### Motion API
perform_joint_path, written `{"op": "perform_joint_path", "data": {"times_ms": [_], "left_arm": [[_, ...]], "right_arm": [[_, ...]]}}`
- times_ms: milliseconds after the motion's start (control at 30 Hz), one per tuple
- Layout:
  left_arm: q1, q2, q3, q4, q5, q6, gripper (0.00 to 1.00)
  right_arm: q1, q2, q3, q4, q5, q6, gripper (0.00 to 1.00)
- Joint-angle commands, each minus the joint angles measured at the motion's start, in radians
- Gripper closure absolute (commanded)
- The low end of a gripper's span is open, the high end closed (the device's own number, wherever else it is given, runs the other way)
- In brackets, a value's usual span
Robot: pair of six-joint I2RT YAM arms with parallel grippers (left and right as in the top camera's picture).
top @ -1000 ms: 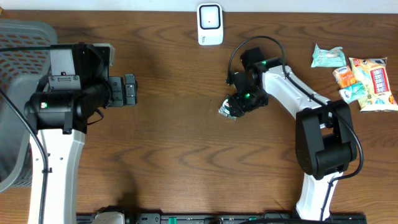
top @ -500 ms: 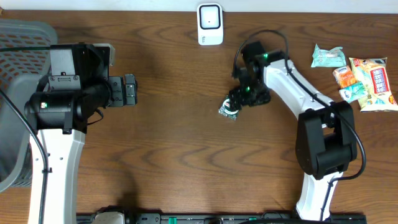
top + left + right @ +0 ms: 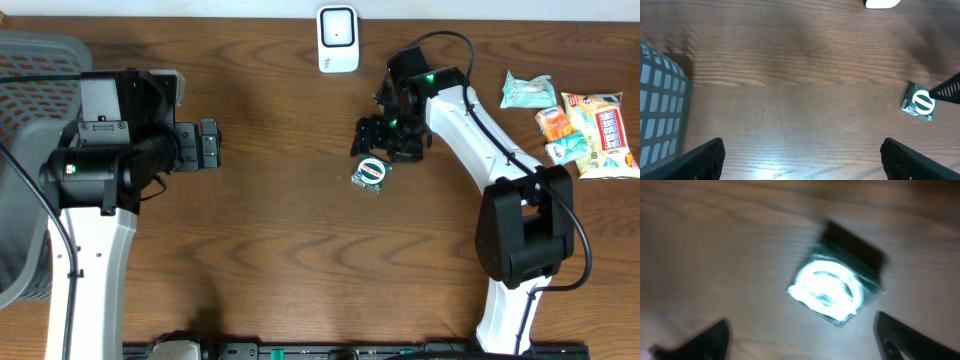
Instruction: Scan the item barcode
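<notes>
Jaws apart on both. Overhead: right gripper (image 3: 364,133) drawn back off green packet (image 3: 371,172), now lying free on table (image 3: 280,250) just beside fingertips, short of white scanner (image 3: 338,40); left gripper (image 3: 208,145) unmoved beside grey basket (image 3: 30,60), contents hidden. Left wrist: round white-and-green mark on packet, lettering illegible. Right wrist: packet blurred, ahead of spread fingers (image 3: 892,335).

White links (image 3: 95,250), black joints (image 3: 515,235), black cables (image 3: 440,45).

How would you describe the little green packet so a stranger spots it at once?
On the brown wooden table, find the white scanner at the far edge. Just nearer, slightly right, lies a small green packet: alone, with a round white label, unlike the snack pile.
</notes>
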State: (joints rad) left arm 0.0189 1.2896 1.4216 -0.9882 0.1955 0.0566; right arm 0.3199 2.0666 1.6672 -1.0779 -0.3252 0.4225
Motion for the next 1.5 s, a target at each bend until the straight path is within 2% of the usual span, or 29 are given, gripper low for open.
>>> {"op": "perform_joint_path", "data": {"times_ms": [0,100,267,567,900,1267,1467], "left_arm": [[0.005,0.003,0.007,-0.002,-0.006,0.010,0.02],[0.005,0.003,0.007,-0.002,-0.006,0.010,0.02],[0.005,0.003,0.007,-0.002,-0.006,0.010,0.02],[0.005,0.003,0.007,-0.002,-0.006,0.010,0.02],[0.005,0.003,0.007,-0.002,-0.006,0.010,0.02],[0.005,0.003,0.007,-0.002,-0.006,0.010,0.02],[0.005,0.003,0.007,-0.002,-0.006,0.010,0.02]], "right_arm": [[0.018,0.000,-0.005,-0.026,0.180,0.260,0.01],[0.041,0.000,-0.018,-0.021,0.245,0.353,0.01],[0.101,0.002,-0.058,0.054,0.324,0.422,0.01],[0.159,0.028,-0.090,0.076,0.468,0.546,0.01],[0.159,0.071,-0.110,0.121,0.364,0.433,0.02],[0.145,0.073,-0.112,0.121,0.332,0.387,0.21],[0.145,0.076,-0.113,0.124,0.333,0.387,0.21]]}}
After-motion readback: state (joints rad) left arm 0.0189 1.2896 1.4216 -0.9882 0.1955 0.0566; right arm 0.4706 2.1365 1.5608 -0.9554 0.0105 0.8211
